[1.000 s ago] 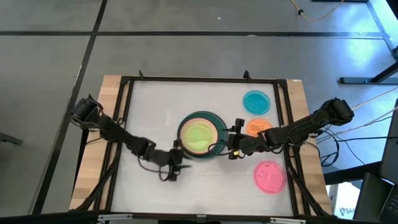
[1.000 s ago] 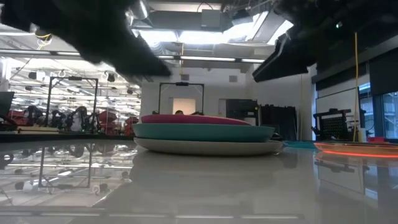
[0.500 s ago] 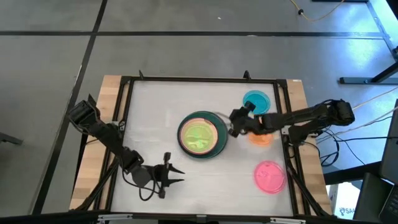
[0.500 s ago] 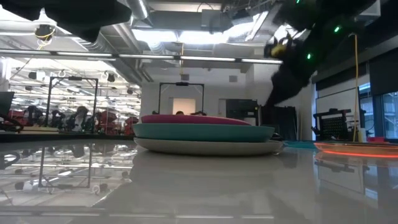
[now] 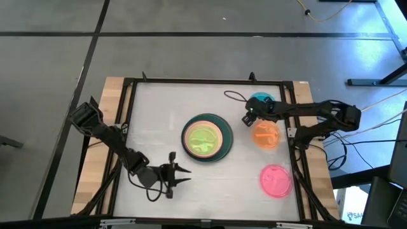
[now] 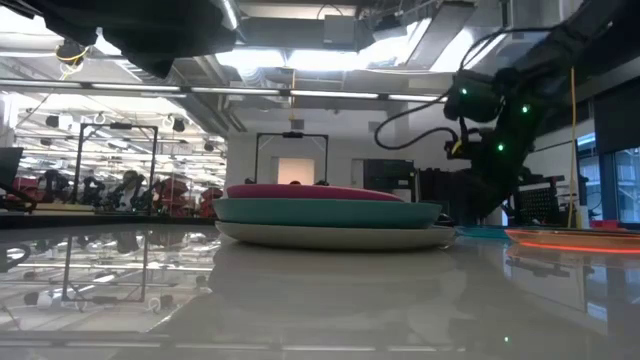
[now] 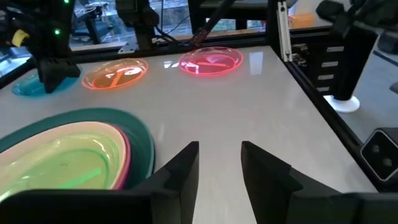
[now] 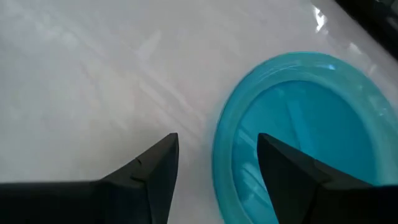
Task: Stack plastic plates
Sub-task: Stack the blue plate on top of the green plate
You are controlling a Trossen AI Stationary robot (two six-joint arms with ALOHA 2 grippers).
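A stack of plates (image 5: 203,138) sits mid-table: a small green plate on top, then peach and magenta ones, with a dark green (image 6: 325,212) and a grey plate (image 6: 330,236) beneath. No black plate shows. The teal plate (image 5: 262,100), orange plate (image 5: 266,135) and pink plate (image 5: 276,179) lie singly on the table's right side. My right gripper (image 8: 214,155) is open above the teal plate's rim (image 8: 219,146), one finger on either side of it. My left gripper (image 7: 219,155) is open, near the table's near edge, left of the stack (image 7: 68,155).
A black frame (image 5: 127,108) runs round the white table top. Bare table lies left of the stack and along the near edge. A black cable (image 5: 232,97) loops off the right arm above the far part of the table.
My right gripper left the stack's right edge and swung toward the far edge to the teal plate, uncovering the orange plate. My left gripper drew back from the stack toward the near edge. No plate moved.
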